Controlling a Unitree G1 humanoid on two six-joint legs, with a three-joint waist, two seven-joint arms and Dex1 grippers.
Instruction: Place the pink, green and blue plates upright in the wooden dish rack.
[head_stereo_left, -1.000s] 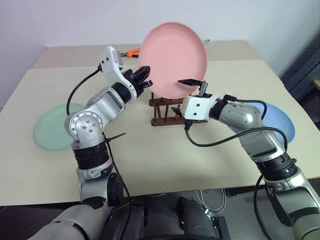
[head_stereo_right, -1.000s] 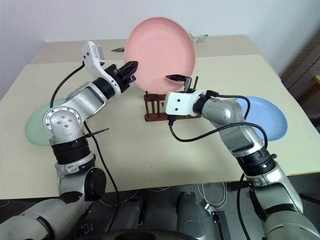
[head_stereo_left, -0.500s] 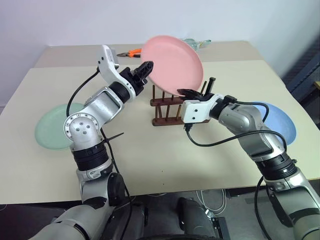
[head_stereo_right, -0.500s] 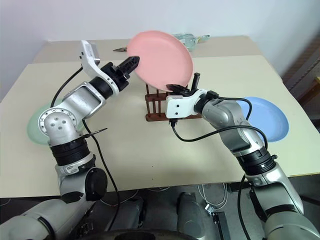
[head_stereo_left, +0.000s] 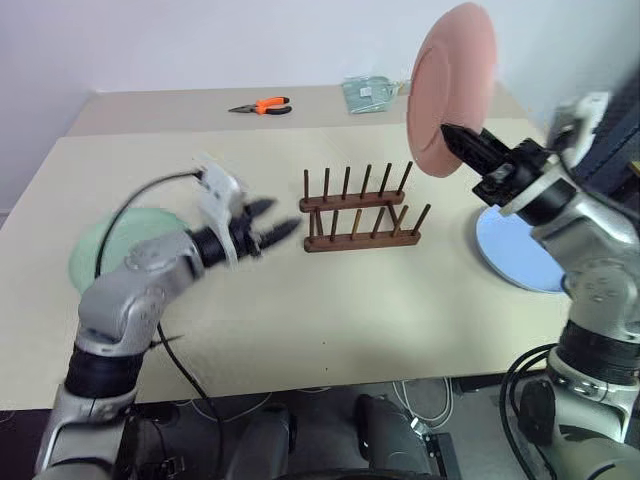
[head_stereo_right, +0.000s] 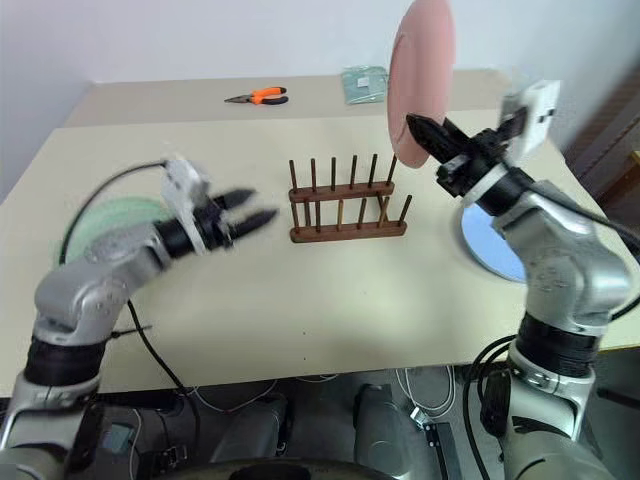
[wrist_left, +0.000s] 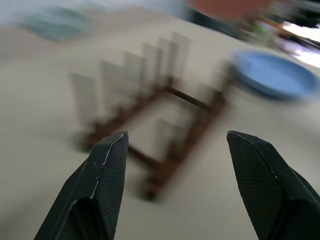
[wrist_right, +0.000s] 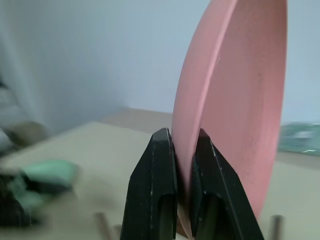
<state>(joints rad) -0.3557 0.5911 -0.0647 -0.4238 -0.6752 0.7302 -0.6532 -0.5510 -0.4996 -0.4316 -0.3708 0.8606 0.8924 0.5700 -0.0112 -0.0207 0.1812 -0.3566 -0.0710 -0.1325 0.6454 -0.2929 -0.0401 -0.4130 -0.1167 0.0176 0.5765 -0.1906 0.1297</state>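
While right gripper (head_stereo_right: 430, 137) pinches pink plate (head_stereo_right: 420, 75), rack (head_stereo_right: 345, 205) stands empty.

Dish rack (head_stereo_left: 360, 208) mid-table, 1 plate (head_stereo_left: 110, 250) far left, 1 plate (head_stereo_left: 515, 252) right, pliers (head_stereo_left: 262, 106) behind

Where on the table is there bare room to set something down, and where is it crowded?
Free: the near strip in front of the wooden dish rack, and the stretch behind it up to the pliers and packet. Crowded: the green plate and left hand on the left, the blue plate on the right.
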